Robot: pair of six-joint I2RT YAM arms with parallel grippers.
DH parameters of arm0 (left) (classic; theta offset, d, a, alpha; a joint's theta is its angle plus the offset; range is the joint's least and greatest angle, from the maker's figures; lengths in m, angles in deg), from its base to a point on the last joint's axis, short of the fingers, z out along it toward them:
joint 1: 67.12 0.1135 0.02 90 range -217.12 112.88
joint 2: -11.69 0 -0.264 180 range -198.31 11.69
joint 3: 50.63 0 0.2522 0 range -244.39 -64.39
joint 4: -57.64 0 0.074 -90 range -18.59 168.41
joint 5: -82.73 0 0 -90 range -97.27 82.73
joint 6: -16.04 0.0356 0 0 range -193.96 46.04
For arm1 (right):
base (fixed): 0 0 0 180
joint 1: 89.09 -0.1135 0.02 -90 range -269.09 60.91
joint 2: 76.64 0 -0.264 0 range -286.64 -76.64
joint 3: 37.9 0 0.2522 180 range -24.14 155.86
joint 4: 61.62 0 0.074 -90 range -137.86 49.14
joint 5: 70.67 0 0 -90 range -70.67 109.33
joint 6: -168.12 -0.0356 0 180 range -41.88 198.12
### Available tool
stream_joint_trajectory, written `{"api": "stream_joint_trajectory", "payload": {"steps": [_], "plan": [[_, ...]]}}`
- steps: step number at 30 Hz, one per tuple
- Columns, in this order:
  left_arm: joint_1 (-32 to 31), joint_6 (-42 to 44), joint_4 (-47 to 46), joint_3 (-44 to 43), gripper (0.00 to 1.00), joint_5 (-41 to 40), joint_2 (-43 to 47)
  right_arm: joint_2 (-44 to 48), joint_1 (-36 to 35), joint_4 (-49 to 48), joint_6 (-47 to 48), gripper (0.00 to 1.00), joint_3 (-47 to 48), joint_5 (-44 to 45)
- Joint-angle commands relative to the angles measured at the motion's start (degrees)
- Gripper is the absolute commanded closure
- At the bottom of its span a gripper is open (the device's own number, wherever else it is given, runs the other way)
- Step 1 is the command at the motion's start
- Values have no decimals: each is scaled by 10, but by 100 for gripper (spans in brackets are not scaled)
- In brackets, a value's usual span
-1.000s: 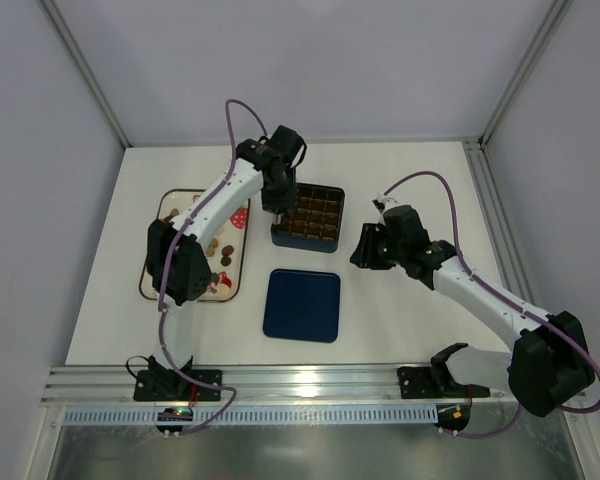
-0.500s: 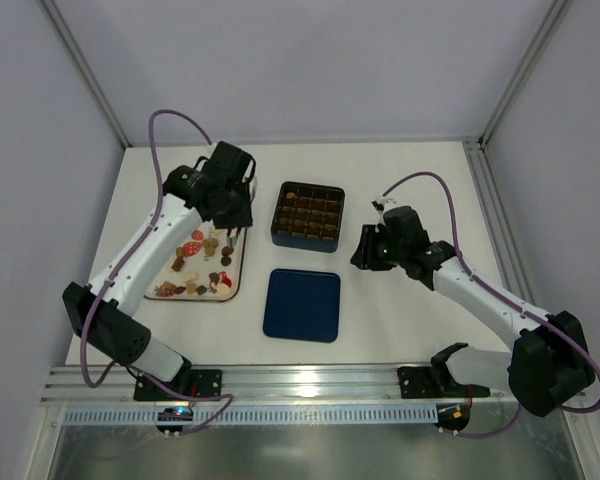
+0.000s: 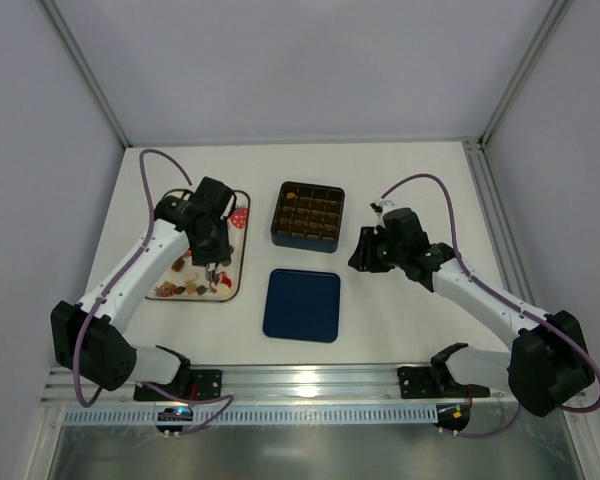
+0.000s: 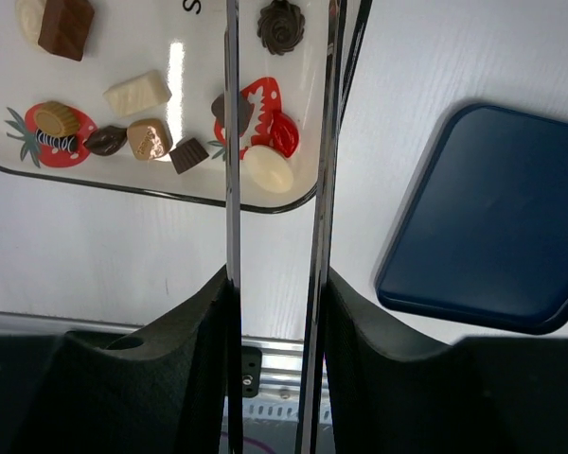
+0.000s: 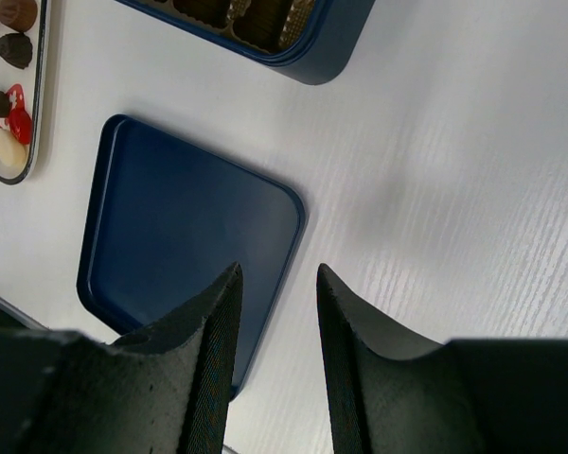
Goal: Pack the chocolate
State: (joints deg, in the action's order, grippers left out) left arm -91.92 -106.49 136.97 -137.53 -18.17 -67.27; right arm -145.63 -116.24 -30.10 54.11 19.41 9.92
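Observation:
Several small chocolates [image 3: 193, 287] in dark brown, tan and white lie on a white tray [image 3: 156, 296] printed with red strawberries, at the left. My left gripper [image 3: 213, 266] hangs over the tray's near right part. It grips thin metal tongs [image 4: 233, 113], whose blades stand apart and hold nothing. In the left wrist view, a white oval chocolate [image 4: 268, 168] lies between the blades. My right gripper [image 3: 358, 256] is open and empty, over bare table right of the blue lid [image 3: 301, 305].
A dark-blue box [image 3: 308, 216] with a brown grid insert sits at the back centre and holds one piece. The flat blue lid [image 5: 185, 232] lies in front of it. White walls and metal posts enclose the table, with a rail along its near edge.
My left arm has swung from over the box leftward and nearer, ending over the tray's near right part. The right arm has barely moved.

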Motion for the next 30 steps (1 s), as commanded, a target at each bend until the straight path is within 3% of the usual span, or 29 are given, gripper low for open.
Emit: {"api": "stream_joint_trajectory", "payload": {"steps": [1, 30], "plan": [[8, 0, -6, 11, 61, -5, 28, 4, 2, -24, -4, 60, -8, -14], [55, 27, -54, 43, 62, 9, -22, -6, 2, -31, -6, 61, -11, -18]]}}
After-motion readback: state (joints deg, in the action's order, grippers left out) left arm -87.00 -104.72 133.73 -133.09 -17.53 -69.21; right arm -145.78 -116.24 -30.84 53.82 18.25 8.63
